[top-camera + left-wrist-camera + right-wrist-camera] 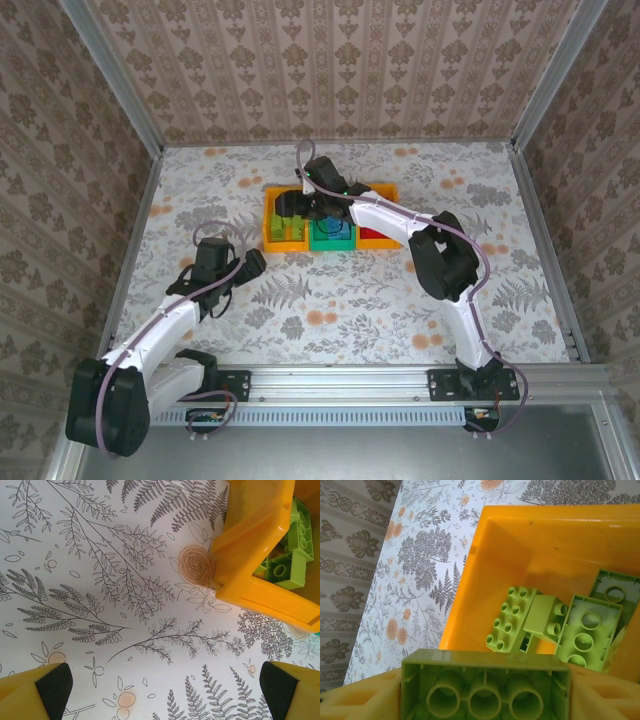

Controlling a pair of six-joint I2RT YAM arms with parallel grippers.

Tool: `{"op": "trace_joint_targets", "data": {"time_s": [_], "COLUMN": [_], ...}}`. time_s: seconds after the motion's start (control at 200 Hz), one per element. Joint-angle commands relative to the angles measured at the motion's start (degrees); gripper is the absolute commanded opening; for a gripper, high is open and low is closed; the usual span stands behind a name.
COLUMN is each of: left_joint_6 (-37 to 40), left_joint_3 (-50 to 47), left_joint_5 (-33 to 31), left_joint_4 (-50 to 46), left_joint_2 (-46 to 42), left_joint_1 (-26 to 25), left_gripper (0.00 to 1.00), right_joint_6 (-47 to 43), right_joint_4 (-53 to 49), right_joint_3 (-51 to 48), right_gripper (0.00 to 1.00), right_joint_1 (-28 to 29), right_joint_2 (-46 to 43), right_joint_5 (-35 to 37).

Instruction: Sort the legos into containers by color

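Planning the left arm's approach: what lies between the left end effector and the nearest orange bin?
Only bare floral tabletop: the left wrist view shows it unbroken from the left end effector to the orange bin.

White arms [165, 325] with black joints, purple cables, yellow jaws.

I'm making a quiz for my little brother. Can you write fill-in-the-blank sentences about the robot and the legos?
1. The right end effector carries a light ____ lego.
2. That lego hangs over an ____ bin.
3. The left end effector is ____, holding nothing.
Missing words: green; orange; open.
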Motion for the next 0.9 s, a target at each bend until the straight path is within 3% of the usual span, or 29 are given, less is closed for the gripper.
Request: {"op": "trace_joint_targets", "data": {"time_s": [0.0, 0.15, 0.305, 0.57, 0.67, 0.895], "left_joint_6": [-1.25, -1.26, -1.17, -0.21, 1.24, 5.29], "left_joint_3": [-0.07, -0.16, -0.25, 0.31, 1.69, 3.69], "left_joint_5": [0.76, 0.77, 0.65, -0.54, -1.89, -5.97], "left_joint_4": [1.01, 0.56, 0.35, -1.33, -3.41, -4.82], "left_joint_2": [-0.01, -0.39, -0.72, -1.60, -1.56, -2.82], "left_joint_1": [0.49, 0.45, 0.50, 0.57, 0.66, 0.73], "left_gripper": [1.00, 1.00, 1.00, 1.00, 1.00, 1.00], "right_joint_6": [0.64, 0.73, 0.96, -3.69, -11.97, -34.94], "right_joint_4": [-3.34, -3.62, -2.97, 4.84, 7.39, 19.03], "right_joint_3": [2.61, 3.31, 2.98, -8.66, -17.67, -44.69], "right_gripper": [0.72, 0.79, 0.99, 1.00, 1.00, 1.00], "right_joint_1": [-0.19, -0.32, -0.19, -0.28, -0.32, -3.22], "right_joint_2": [1.98, 2.46, 0.88, -11.87, -21.15, -46.53], "right_joint_5": [0.66, 0.82, 0.65, 3.43, 9.91, 33.98]}}
